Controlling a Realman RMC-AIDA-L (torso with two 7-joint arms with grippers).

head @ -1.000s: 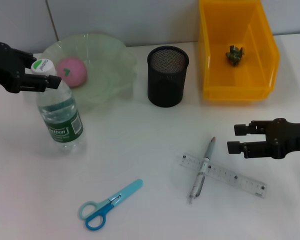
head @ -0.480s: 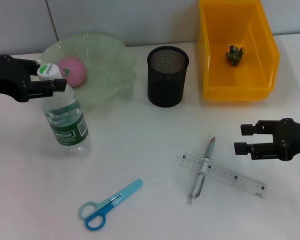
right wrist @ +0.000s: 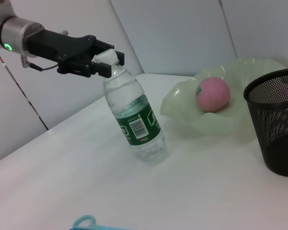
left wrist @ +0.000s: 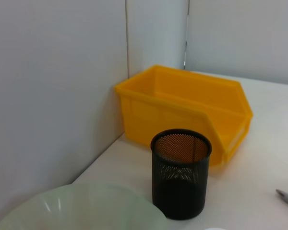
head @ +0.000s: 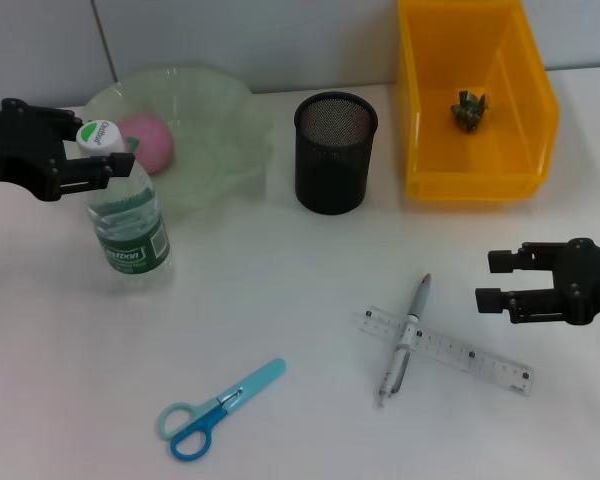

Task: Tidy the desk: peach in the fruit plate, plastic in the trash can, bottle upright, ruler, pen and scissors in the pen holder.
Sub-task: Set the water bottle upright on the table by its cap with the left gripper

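One bottle (head: 125,225) tilted, neck pinched by left gripper (head: 102,164), right gripper (head: 500,280) spread, one pen (head: 405,338), one ruler (head: 470,355), one scissors (head: 217,410)

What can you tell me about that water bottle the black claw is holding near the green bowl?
The bottle is clear plastic with a green label and a white cap bearing a green mark. It looks about half full of water. Its base rests on the white table just in front of the pale green fruit plate, and it leans a little rather than standing straight. The left gripper is closed around its neck below the cap.
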